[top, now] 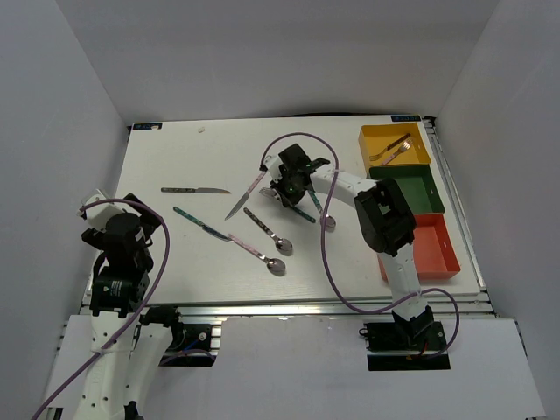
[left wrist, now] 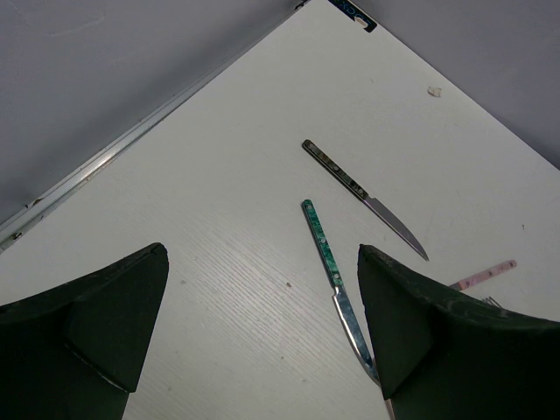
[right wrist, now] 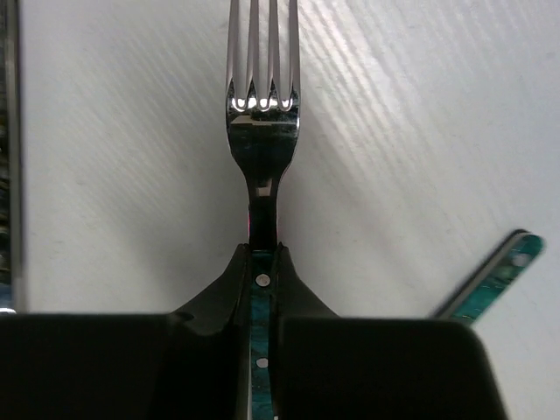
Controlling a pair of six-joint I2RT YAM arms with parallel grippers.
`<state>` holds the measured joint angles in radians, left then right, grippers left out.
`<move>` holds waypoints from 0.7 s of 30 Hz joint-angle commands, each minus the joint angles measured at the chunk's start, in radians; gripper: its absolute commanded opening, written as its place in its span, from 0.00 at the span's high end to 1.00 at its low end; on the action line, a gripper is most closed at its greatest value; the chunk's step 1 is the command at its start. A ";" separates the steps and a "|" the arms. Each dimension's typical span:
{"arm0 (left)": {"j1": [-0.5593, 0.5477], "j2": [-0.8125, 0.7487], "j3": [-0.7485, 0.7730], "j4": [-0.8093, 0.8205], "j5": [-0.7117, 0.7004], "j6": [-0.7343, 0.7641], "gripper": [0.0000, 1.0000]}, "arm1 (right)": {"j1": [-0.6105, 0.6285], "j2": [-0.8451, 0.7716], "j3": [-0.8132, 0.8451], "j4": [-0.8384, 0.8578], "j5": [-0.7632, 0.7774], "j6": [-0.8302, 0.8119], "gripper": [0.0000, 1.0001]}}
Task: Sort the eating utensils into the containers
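My right gripper [right wrist: 262,262] is shut on the teal handle of a fork [right wrist: 261,131], whose tines point away over the white table. From above, this gripper [top: 284,182] sits at the table's middle. The left gripper [left wrist: 262,332] stands open over bare table at the near left [top: 133,208]. A teal-handled knife [left wrist: 328,254] lies just inside its right finger, with a dark-handled knife [left wrist: 363,197] beyond. At the right edge stand the yellow bin [top: 364,144], which holds forks [top: 391,149], the green bin [top: 411,188] and the red-orange bin [top: 429,249].
Loose on the table lie a pink-handled knife [top: 248,194], a spoon [top: 267,231], a pink-handled spoon [top: 258,255] and a teal-handled spoon [top: 319,210]. Another teal handle [right wrist: 494,280] lies right of the held fork. A purple cable [top: 328,254] loops beside the right arm.
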<state>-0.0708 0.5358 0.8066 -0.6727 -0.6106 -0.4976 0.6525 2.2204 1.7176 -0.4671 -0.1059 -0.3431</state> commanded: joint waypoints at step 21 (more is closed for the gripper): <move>0.003 -0.008 -0.004 0.004 0.005 0.005 0.02 | -0.744 -0.220 -0.057 0.351 0.009 1.202 1.00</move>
<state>-0.0708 0.5159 0.8062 -0.6727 -0.6106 -0.4976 -0.0620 1.9232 1.5780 -0.1081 -0.1078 0.6685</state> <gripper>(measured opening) 0.978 0.149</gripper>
